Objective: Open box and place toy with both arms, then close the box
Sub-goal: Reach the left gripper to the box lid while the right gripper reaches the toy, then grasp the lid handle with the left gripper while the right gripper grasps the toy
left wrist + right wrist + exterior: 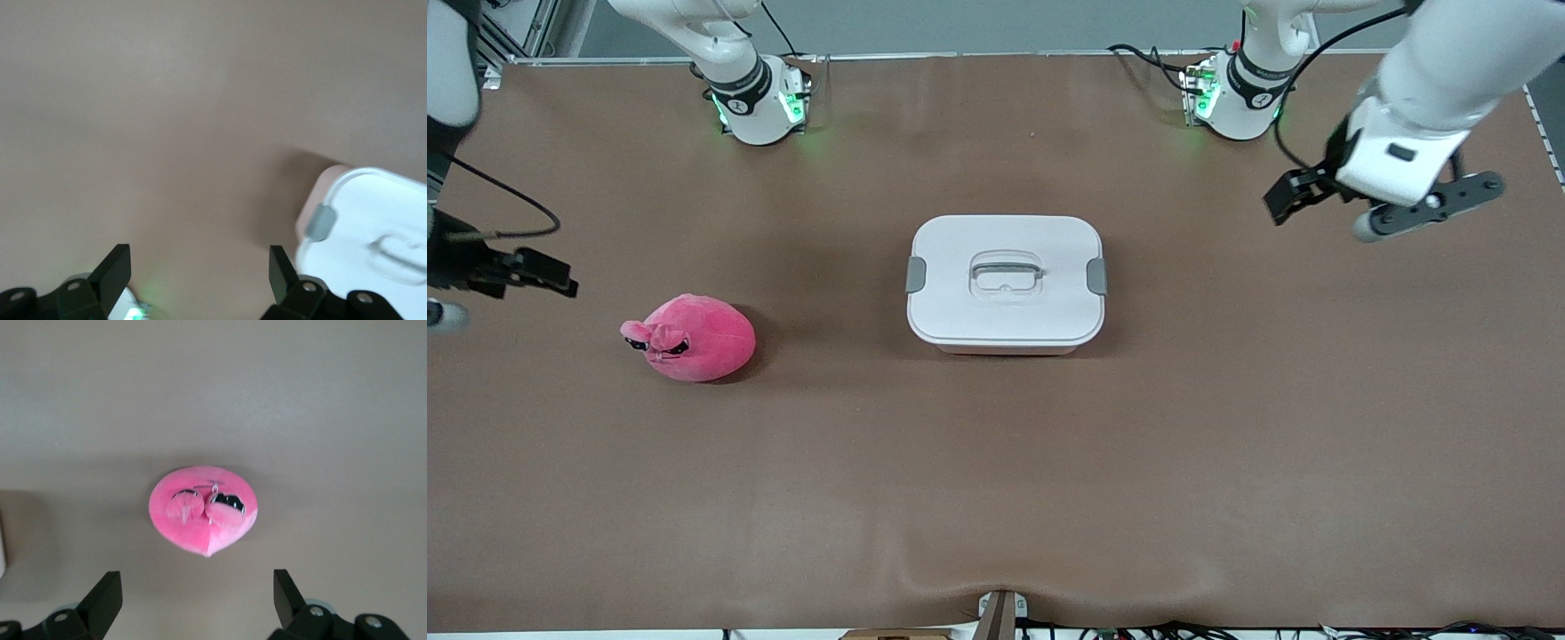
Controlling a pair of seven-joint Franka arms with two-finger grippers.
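The box (1005,283), a pale pink tub with its white lid on and the grey side clips down, stands mid-table. The hot-pink toy (690,338) lies on the table toward the right arm's end, a little nearer the front camera than the box. My left gripper (1280,203) is open and empty, up in the air over bare table toward the left arm's end. Its wrist view shows open fingers (200,267) and a corner of the box (373,233). My right gripper (556,276) is open and empty over the table's end, beside the toy, which shows in its wrist view (203,510) ahead of the open gripper (198,590).
The brown table mat (996,498) spreads around both things. The arm bases (760,102) (1232,98) stand along the edge farthest from the front camera. A small bracket (1000,613) sits at the nearest edge.
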